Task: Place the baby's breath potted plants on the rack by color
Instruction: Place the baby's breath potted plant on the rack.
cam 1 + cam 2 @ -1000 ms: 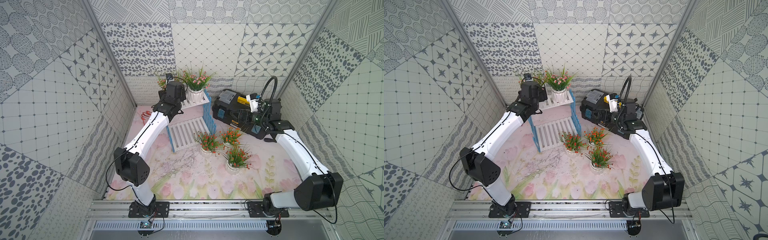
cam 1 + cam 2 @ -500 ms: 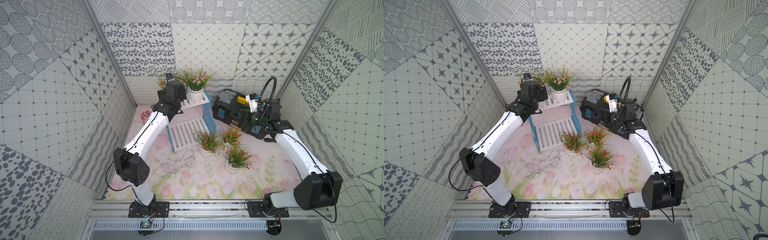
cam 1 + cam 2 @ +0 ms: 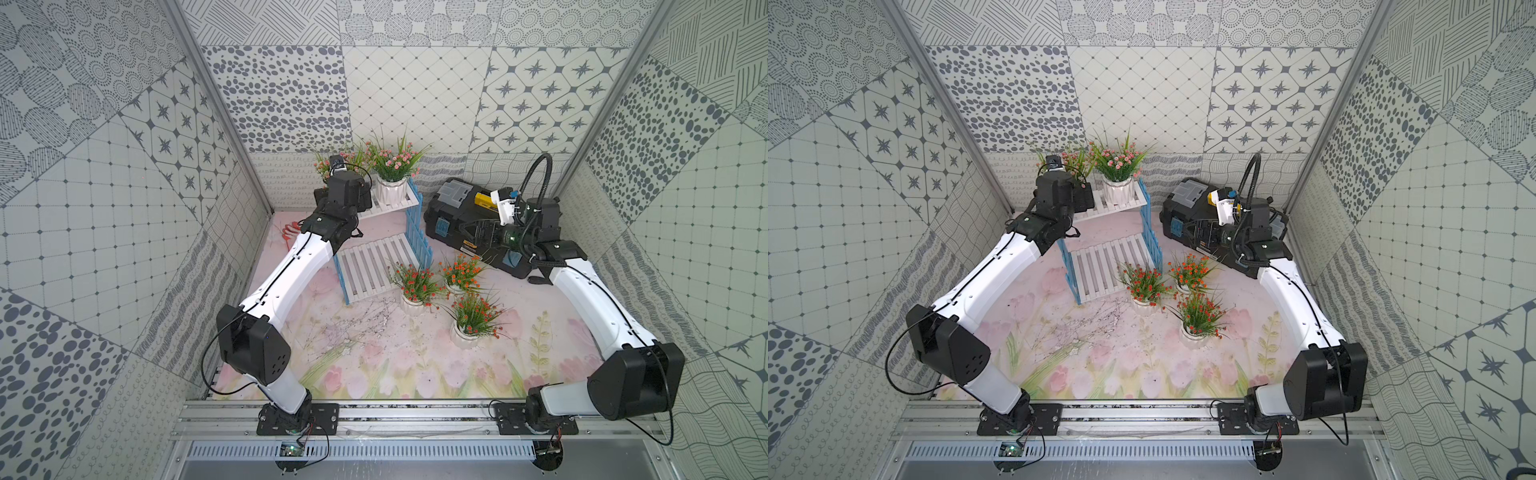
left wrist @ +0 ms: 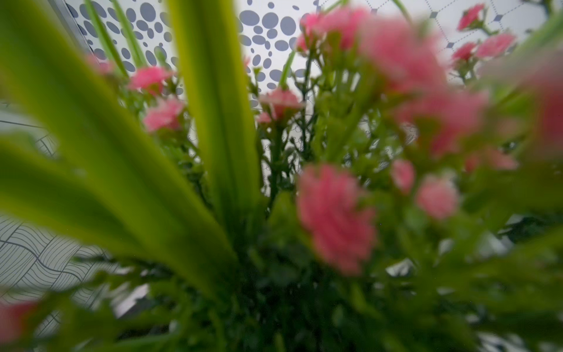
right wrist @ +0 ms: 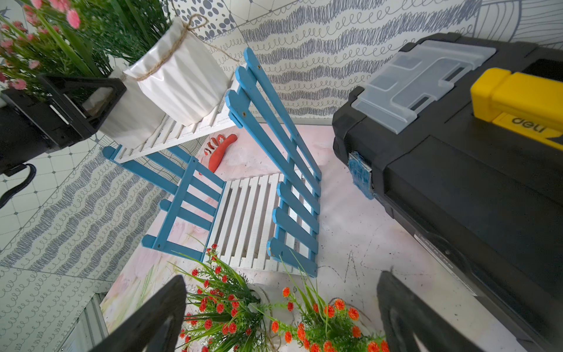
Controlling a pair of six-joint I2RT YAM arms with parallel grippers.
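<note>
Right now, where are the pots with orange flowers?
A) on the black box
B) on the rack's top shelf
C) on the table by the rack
C: the orange-flowered pots stand on the table in front of the rack, whose lower shelf is bare.

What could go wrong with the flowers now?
The left pincer sits right by a pink plant's pot on the top shelf; pulling away could snag leaves and tip it. The three orange plants stand bunched on the mat, so grabbing one might knock another over.
</note>
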